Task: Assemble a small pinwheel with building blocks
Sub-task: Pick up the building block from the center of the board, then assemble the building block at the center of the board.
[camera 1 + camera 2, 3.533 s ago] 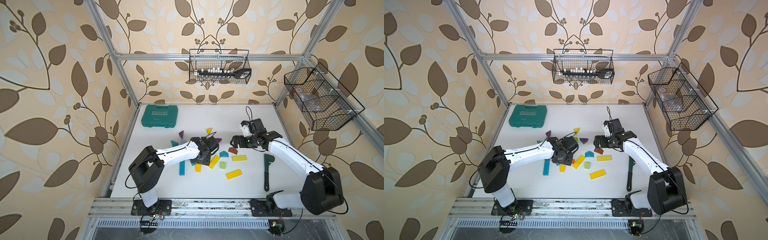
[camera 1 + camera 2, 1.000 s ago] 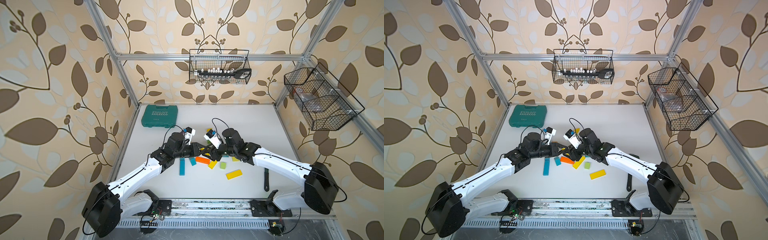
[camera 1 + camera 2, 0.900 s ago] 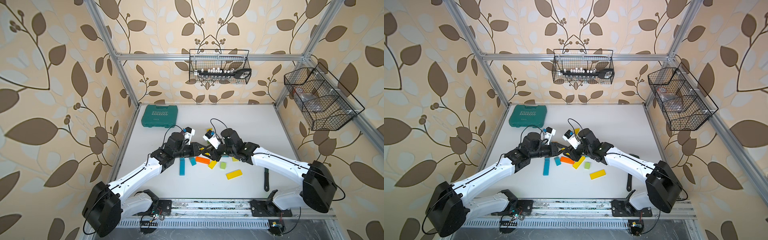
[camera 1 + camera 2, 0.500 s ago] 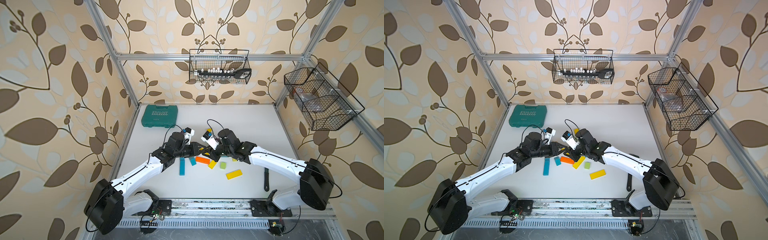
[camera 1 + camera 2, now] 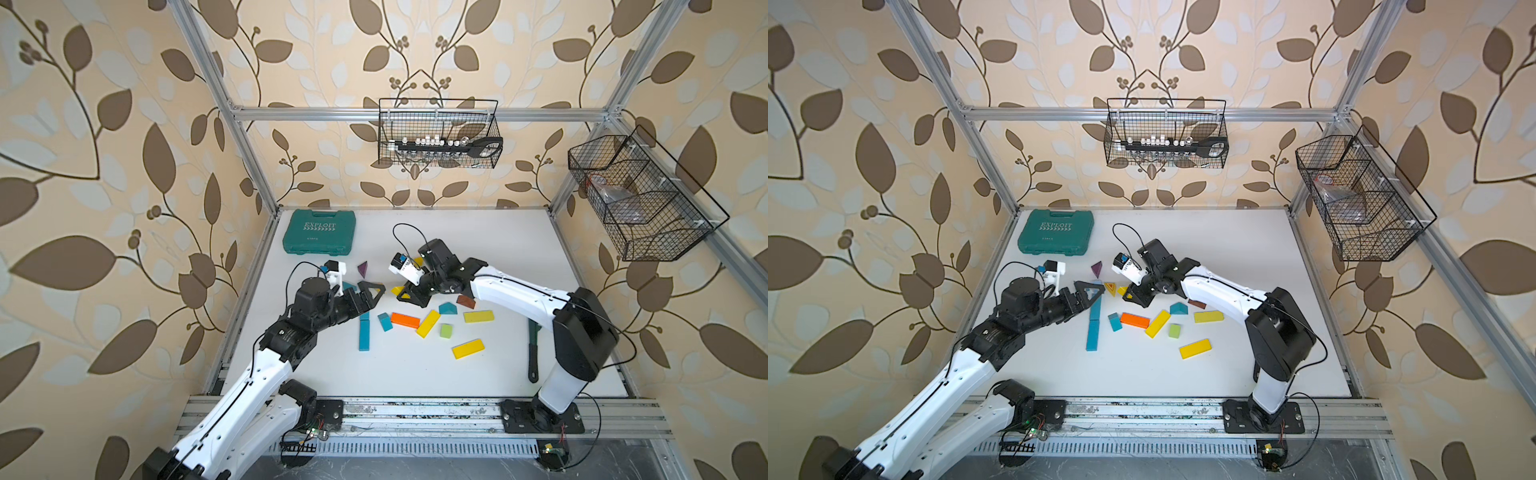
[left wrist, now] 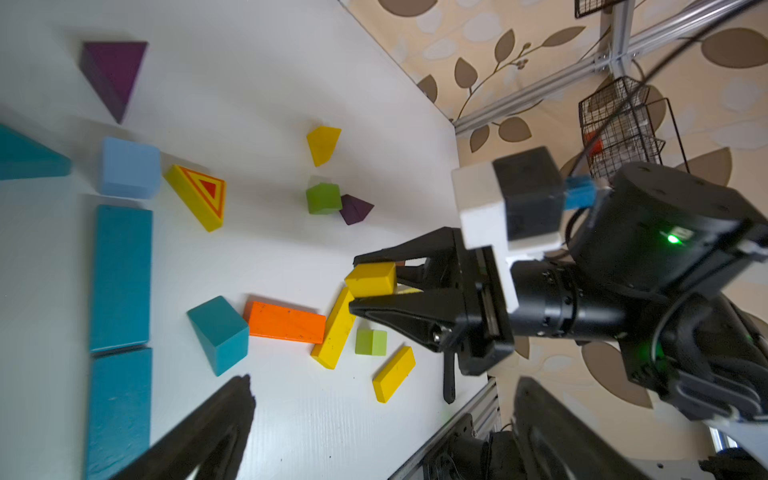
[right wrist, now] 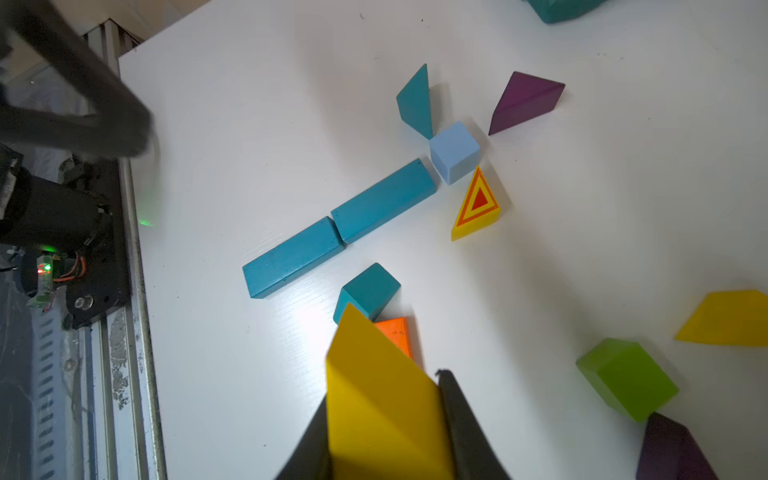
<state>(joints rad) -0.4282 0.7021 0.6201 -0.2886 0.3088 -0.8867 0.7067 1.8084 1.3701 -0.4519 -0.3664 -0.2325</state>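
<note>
Placement of the yellow wedge [image 7: 382,399] is, I judge, the step in hand: the right claw [image 6: 362,285] pinches it between both fingers, above the white table [image 5: 478,249]. Ahead of its fingertips lies the half-made pinwheel. It has a pale blue cube [image 7: 455,151] as hub and two teal bars [image 7: 382,199] end to end as stem. A teal wedge [image 7: 415,99], a purple wedge [image 7: 525,102] and a yellow striped triangle [image 7: 478,205] lie around the cube.

To do it well, the claw should carry the wedge high over these pieces and turn its sharp tip toward the cube. It should then lower it flat by the cube, though no side is clearly free, and let go only when it rests; a push on the cube would disturb every blade.

Directly under the claw lie a teal block [image 7: 368,291] and an orange bar [image 7: 395,332], with a green cube [image 7: 625,378] beside it, all easy to hit if it descends early. The left claw [image 5: 371,296], spread wide and empty, faces it close to the hub and may stand in the way
</note>
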